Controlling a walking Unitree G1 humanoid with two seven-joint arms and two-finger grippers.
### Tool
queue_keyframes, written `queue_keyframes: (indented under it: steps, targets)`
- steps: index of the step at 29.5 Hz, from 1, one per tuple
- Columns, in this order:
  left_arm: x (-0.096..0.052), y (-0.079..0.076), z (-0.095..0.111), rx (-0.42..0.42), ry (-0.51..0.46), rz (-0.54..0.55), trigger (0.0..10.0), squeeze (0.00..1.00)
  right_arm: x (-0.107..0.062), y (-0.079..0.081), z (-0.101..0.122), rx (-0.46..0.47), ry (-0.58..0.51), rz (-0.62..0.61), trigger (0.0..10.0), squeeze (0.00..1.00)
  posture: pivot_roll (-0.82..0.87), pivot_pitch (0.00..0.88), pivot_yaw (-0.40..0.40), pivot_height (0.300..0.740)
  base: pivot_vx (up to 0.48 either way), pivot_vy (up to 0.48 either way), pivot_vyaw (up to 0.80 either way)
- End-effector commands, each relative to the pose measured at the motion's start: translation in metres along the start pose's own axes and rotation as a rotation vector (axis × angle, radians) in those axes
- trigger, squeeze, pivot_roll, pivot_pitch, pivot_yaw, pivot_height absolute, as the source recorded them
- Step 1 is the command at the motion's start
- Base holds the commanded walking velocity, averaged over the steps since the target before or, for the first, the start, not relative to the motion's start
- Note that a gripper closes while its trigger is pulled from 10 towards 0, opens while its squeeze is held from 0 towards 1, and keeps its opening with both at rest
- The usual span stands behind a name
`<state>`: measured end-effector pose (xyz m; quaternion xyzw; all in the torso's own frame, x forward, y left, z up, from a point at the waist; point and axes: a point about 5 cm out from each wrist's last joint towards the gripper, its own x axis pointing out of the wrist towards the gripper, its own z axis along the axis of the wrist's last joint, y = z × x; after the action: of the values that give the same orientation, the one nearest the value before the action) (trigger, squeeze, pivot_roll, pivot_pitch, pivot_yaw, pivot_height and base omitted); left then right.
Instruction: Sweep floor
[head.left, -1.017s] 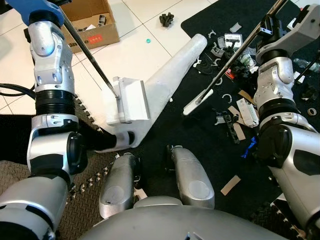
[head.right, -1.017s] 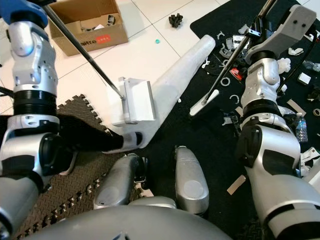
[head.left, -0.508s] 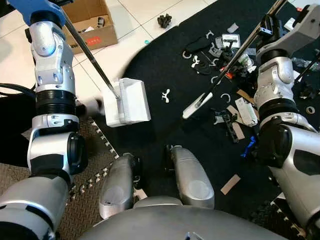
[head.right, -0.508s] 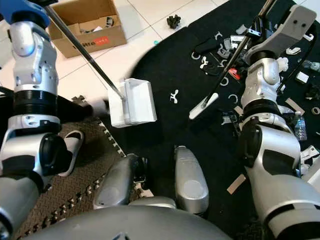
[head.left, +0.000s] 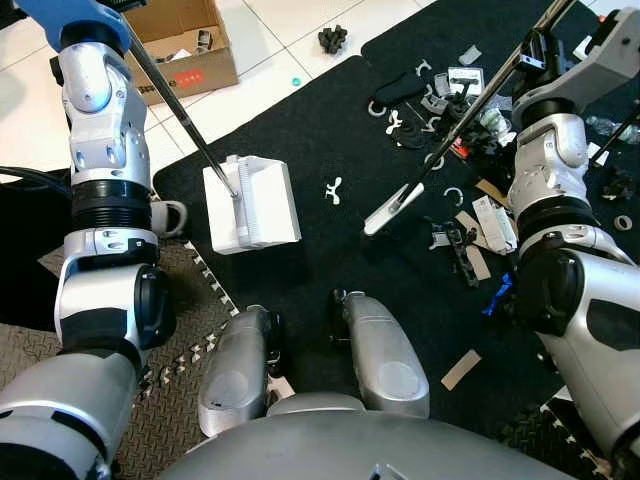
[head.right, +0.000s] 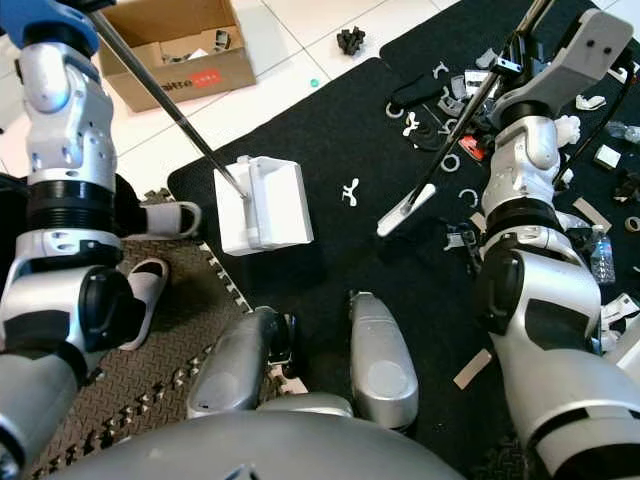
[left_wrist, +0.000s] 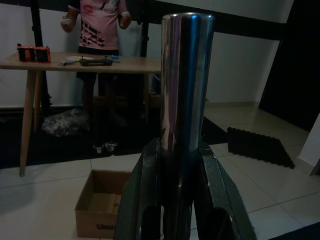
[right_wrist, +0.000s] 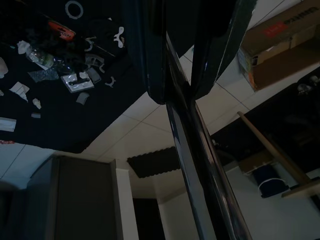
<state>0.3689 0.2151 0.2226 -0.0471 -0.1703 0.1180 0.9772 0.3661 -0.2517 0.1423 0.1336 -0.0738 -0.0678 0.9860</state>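
Left pincer clamped on dustpan handle; right pincer clamped on broom stick. White dustpan at 9 o'clock of broom head. Sweep scraps from 1 o'clock slowly, pan flat on black mat.

We see a white dustpan above a black mat, its handle dark and shiny. The broom head is white too, on a dark pole. White, grey and tan scraps dot the mat, with one red bit and one blue. The floor tiles are off-white. The box is brown with a red label. Our arms are silver with black joints. A person wears what looks like a pink top with black marks, though that view is dim.
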Motion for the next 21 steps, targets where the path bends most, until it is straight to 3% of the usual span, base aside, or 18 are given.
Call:
queue_keyframes:
  steps: [1,21]
  targets:
    - [0.0035,-0.0019,0.0116,-0.006,-0.048,-0.006,10.0,0.0,0.0022,0.002,0.004,0.001,-0.018,0.003,10.0,0.0,-0.04,0.065,-0.011,0.74,0.0,0.0,0.0]
    - [0.0024,0.0006,0.0052,-0.003,-0.015,0.019,10.0,0.0,0.0007,0.0024,0.001,-0.025,-0.006,0.009,10.0,0.0,-0.04,0.066,-0.009,0.74,0.0,0.0,0.0]
